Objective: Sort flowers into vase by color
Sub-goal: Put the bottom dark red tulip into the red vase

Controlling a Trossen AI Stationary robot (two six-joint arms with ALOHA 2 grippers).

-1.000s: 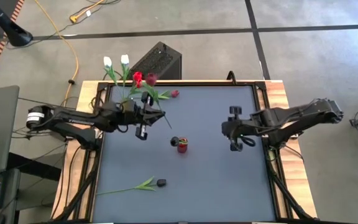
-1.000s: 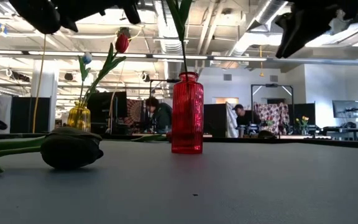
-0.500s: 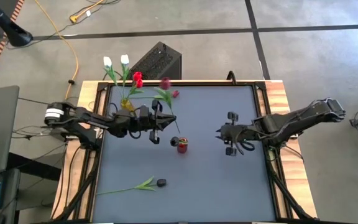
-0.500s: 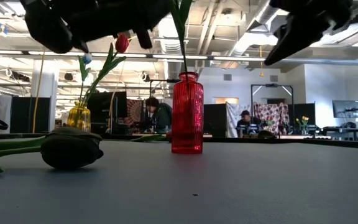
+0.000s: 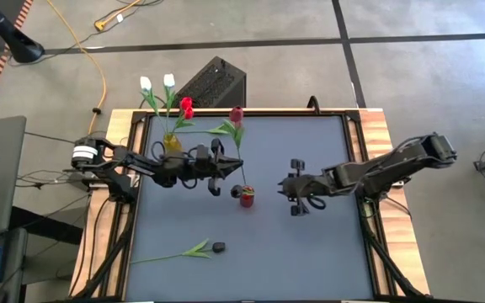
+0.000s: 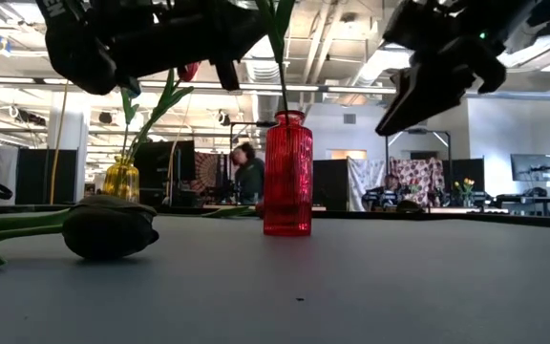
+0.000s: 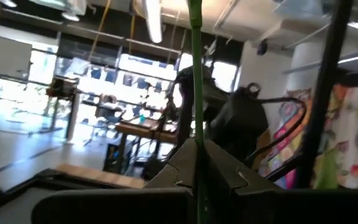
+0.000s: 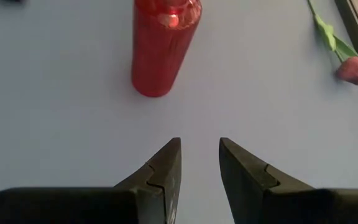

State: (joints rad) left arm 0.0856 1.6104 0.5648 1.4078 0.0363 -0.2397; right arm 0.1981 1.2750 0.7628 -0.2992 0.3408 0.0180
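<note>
Left claw [image 5: 217, 165] clamps red tulip [image 5: 237, 115] stem over red vase [image 5: 247, 196]; stem could miss the mouth, tip vase. Right claw [image 5: 294, 194] beside vase, narrowly open

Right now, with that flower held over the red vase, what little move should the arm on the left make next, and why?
Probably lower it straight down. The left tool is shut on the red tulip, whose stem already seems to enter the red vase, so easing down would seat it before release. The right tool is open, pointed at the vase, perhaps to steady it.
</note>
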